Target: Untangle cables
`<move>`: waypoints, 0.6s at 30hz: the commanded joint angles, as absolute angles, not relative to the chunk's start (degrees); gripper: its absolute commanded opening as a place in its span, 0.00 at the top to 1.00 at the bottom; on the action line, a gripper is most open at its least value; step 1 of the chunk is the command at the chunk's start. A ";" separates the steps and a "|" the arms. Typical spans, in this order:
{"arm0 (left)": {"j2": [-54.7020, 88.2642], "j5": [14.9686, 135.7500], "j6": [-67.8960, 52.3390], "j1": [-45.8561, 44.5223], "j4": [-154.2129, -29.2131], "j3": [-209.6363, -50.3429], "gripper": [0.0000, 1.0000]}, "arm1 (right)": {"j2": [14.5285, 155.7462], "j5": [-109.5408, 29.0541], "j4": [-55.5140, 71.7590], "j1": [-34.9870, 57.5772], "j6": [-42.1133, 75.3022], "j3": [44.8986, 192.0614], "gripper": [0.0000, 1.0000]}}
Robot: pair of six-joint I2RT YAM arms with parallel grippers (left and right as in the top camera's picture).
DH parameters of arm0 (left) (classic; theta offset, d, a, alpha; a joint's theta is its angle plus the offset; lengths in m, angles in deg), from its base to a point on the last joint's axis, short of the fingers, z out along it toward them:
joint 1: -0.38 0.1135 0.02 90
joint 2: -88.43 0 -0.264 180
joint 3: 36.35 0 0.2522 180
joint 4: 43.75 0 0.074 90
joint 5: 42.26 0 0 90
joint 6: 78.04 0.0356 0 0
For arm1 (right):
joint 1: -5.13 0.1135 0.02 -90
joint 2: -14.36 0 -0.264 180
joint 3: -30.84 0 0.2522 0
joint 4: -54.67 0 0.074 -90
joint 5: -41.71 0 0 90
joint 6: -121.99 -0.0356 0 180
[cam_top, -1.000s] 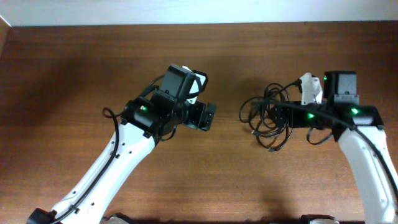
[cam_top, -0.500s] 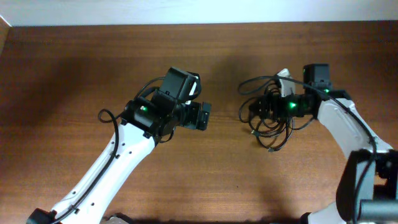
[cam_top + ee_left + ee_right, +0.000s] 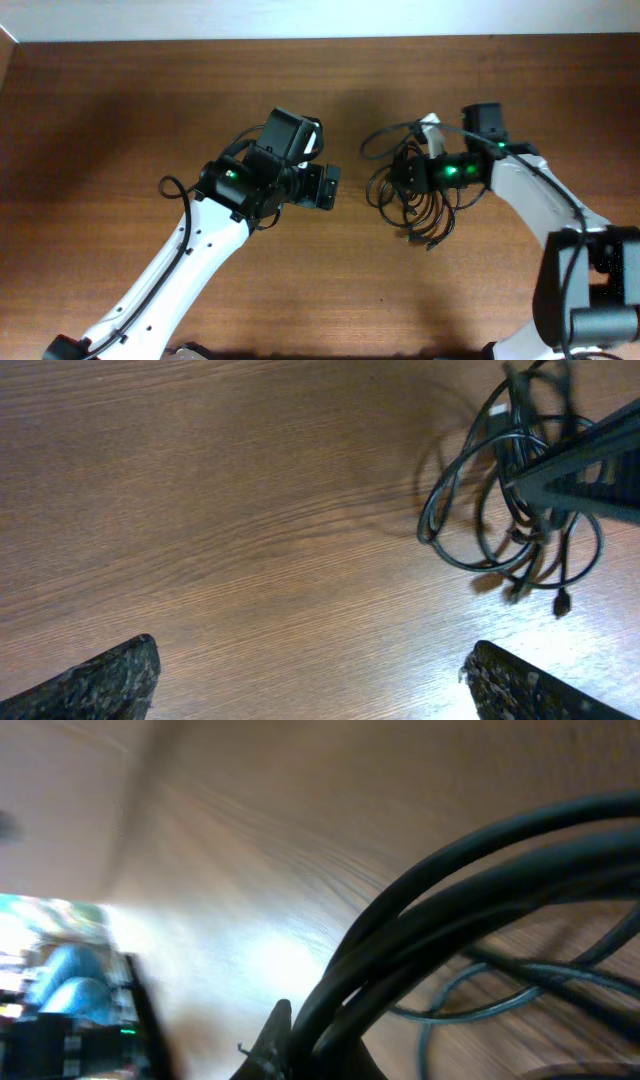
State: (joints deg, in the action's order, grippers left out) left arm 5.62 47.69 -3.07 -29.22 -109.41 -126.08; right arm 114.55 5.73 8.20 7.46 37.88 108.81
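Right gripper clamps the cables, a tangle hanging right of centre frame over the table; left gripper is wide open, empty and near, and should pinch one outer loop only and draw it out slowly.

- You are looking at a robotics lab bench, not a home or a shop.
- The left arm and right arm, both white with green status lights, work at a plain wooden table.
- The table holds a tangle of cables and stands against a blank white wall.
- Your right wrist camera catches blurred dark equipment beyond.
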 commanded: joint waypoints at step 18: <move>6.80 73.04 13.11 -29.18 -101.10 -125.68 0.01 | 84.78 26.96 -2.71 2.48 43.17 111.85 0.96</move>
